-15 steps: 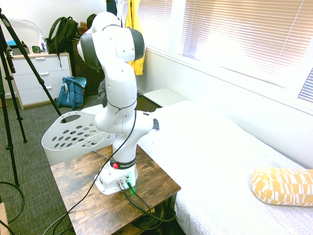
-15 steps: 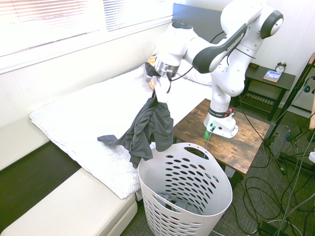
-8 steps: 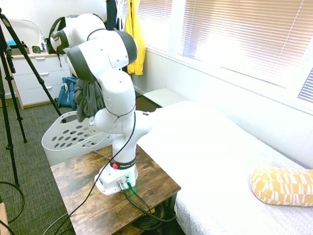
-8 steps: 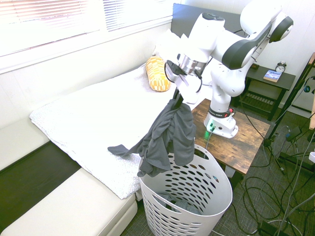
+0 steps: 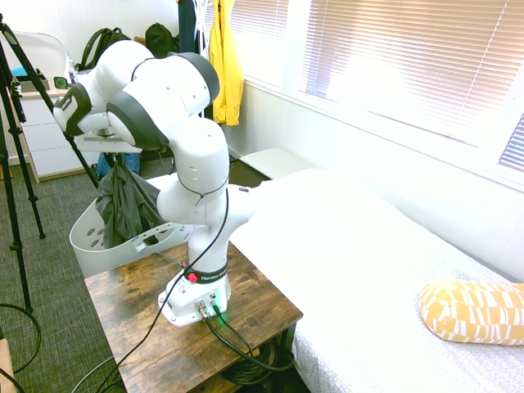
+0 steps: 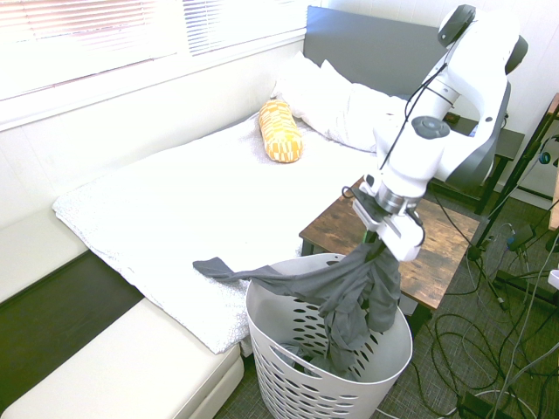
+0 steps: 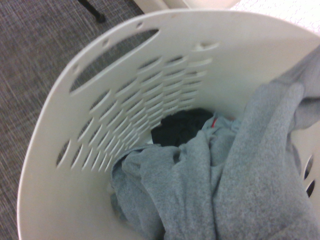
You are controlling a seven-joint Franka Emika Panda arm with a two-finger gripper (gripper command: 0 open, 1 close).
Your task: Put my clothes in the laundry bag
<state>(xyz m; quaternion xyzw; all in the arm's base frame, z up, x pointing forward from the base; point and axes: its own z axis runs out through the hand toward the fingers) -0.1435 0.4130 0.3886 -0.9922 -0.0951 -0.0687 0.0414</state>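
Second exterior view: we've got the tool (image 6: pixel 382 229) over the laundry bag (image 6: pixel 288 384) now, pinched shut on the clothes (image 6: pixel 354 301). A sec ago it was back over the bed edge w/ the garment hanging clear of the rim; since then the arm swung across and dropped, so most of the fabric now hangs inside the bag mouth. One sleeve or hem strip trails out over the rim on the bed (image 6: pixel 148 201) side and reaches toward the mattress corner.

Wrist view agrees: grey fabric bunched inside the bag walls, w/ something darker plus a red bit at the bottom, can't tell what.

First exterior view shows the garment (image 5: pixel 124 205) hanging under the wrist, lower part inside the bag (image 5: pixel 90 246) off the far edge of the desk (image 5: pixel 246 315).

Our read: transport basically done, release is next. Risk is the trailing strip; if we let go here it may drape over the rim instead of falling in. Prob needs a bit more descent or a nudge away from the bed first.
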